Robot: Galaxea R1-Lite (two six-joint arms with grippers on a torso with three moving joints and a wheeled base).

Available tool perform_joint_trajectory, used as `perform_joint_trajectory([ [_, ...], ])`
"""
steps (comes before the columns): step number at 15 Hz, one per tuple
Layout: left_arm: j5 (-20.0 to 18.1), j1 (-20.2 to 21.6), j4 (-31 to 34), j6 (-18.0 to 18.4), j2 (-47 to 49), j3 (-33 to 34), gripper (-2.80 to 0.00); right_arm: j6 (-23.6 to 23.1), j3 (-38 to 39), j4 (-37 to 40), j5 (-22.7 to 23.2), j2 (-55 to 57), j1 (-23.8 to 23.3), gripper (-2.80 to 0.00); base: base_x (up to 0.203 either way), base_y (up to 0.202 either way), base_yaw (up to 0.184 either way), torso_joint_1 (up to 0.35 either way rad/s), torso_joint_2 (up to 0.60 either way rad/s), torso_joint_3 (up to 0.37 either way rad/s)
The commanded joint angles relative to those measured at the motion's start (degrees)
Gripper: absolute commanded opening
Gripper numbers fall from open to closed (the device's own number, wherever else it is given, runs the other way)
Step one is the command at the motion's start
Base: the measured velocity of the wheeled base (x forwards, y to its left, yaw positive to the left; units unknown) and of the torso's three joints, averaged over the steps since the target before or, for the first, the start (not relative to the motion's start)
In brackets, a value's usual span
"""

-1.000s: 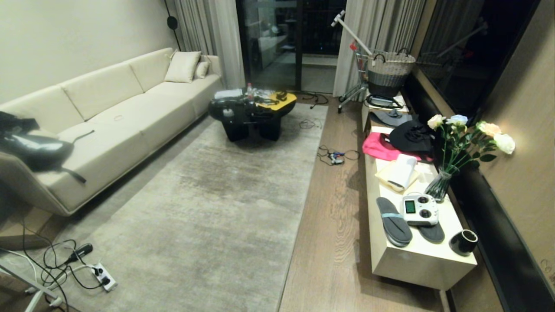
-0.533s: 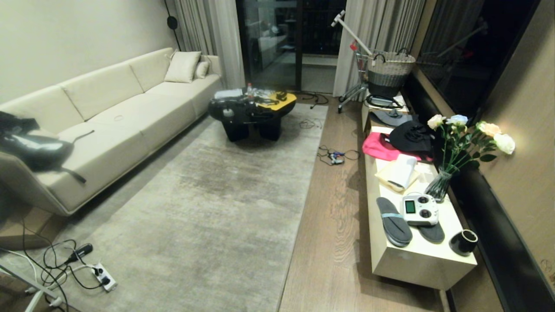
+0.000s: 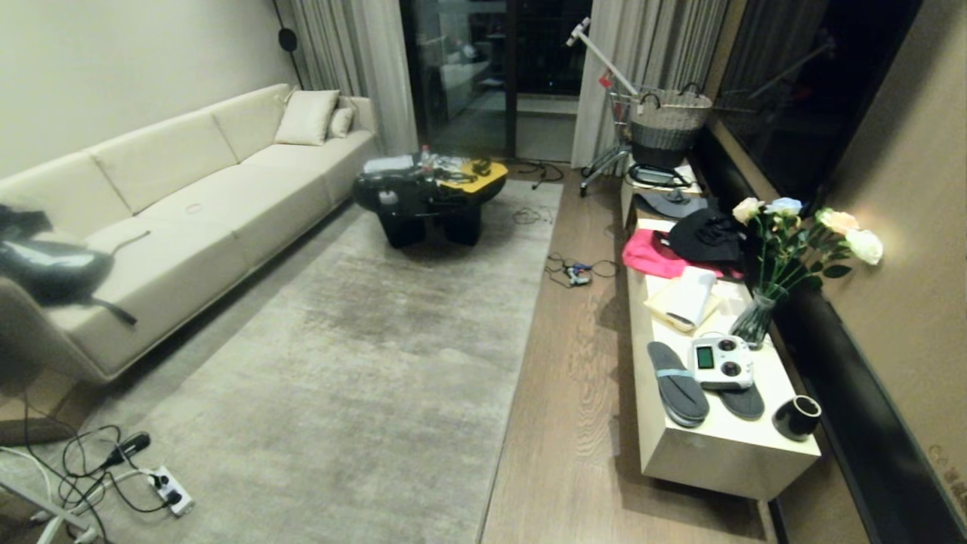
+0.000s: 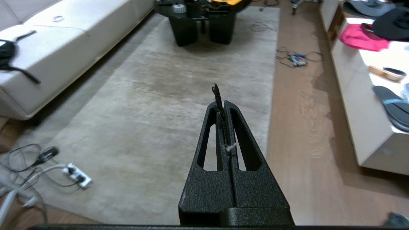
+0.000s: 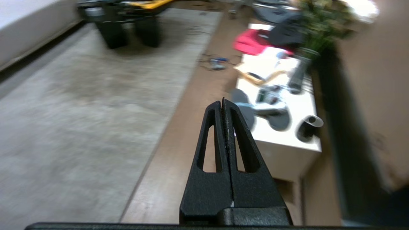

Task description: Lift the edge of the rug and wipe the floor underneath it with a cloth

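The pale grey rug [image 3: 363, 355] fills the middle of the room. Its straight right rug edge [image 3: 525, 340] lies flat against a strip of light-brown wooden floor [image 3: 578, 393]. Neither arm shows in the head view. My left gripper [image 4: 222, 103] hangs shut and empty high over the rug, a little inside the rug edge [image 4: 271, 95]. My right gripper [image 5: 222, 102] is shut and empty above the floor [image 5: 179, 153] strip between the rug and a cabinet. A small dark grey-green scrap, seemingly the cloth [image 4: 397, 219], lies on the floor beside the cabinet.
A cream sofa [image 3: 189, 219] runs along the left. A black coffee table [image 3: 427, 200] stands on the rug's far end. A low white cabinet [image 3: 718, 453] on the right carries slippers, a controller, a cup, flowers and a pink cloth. Cables [image 3: 578, 270] and a power strip [image 3: 170, 489] lie on the floor.
The whole head picture has shifted slightly to the left, so the camera has moved. Nothing in the room itself has moved.
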Motion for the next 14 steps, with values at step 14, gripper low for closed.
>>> perform_joint_trajectory([
  [14, -0.01, 0.03, -0.02, 0.02, 0.09, 0.02, -2.80, -0.12, 0.00, 0.09, 0.06, 0.00, 0.01, -2.80, 0.002, 0.005, -0.099, 0.002, 0.00, 0.003],
])
